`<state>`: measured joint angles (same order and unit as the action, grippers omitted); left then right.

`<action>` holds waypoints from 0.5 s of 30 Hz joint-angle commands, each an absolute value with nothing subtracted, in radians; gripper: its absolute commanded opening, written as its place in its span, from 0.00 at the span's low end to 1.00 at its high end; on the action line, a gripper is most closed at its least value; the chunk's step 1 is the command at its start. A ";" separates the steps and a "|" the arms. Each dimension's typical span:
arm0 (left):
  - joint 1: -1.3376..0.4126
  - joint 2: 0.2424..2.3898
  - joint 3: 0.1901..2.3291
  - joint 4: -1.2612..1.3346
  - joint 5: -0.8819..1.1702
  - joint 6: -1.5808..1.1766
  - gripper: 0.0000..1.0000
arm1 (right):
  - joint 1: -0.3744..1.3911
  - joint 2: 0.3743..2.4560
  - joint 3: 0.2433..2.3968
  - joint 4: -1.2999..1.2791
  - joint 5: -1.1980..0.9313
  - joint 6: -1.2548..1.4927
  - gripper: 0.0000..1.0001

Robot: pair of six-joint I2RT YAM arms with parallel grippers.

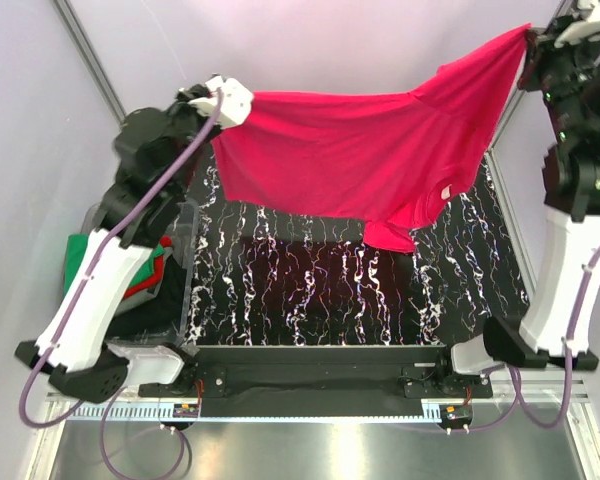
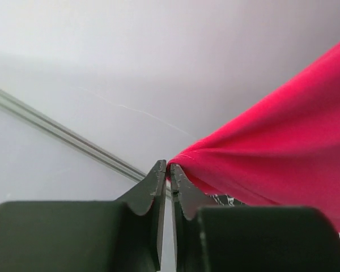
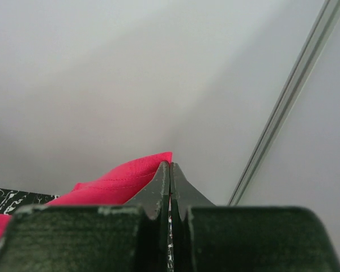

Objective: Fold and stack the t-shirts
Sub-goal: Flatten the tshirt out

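A crimson t-shirt (image 1: 365, 150) hangs stretched in the air between my two grippers, above the black marbled table (image 1: 310, 290). My left gripper (image 1: 242, 103) is shut on its left corner, seen pinched at the fingertips in the left wrist view (image 2: 170, 168), with the cloth (image 2: 283, 147) running off to the right. My right gripper (image 1: 528, 38) is shut on the shirt's right corner, high at the back right; in the right wrist view (image 3: 170, 164) the cloth (image 3: 122, 181) bunches to the left of the jaws. A sleeve (image 1: 392, 235) dangles lowest.
A clear bin (image 1: 180, 270) at the left table edge holds green cloth (image 1: 80, 255), red cloth (image 1: 148, 278) and dark cloth (image 1: 150, 310). Grey walls with metal rails (image 1: 90, 55) enclose the table on the left, back and right.
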<state>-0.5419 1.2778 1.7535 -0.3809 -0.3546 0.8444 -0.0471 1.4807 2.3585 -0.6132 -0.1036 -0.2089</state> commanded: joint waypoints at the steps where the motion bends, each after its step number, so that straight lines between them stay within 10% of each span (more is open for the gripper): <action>1: -0.542 1.160 1.773 -0.282 -0.305 0.809 0.14 | -0.055 1.335 2.317 -0.545 -0.092 -0.235 0.00; 15: -0.529 1.014 1.789 -0.488 -0.119 0.692 0.07 | -0.055 1.012 2.143 -0.568 -0.126 -0.451 0.00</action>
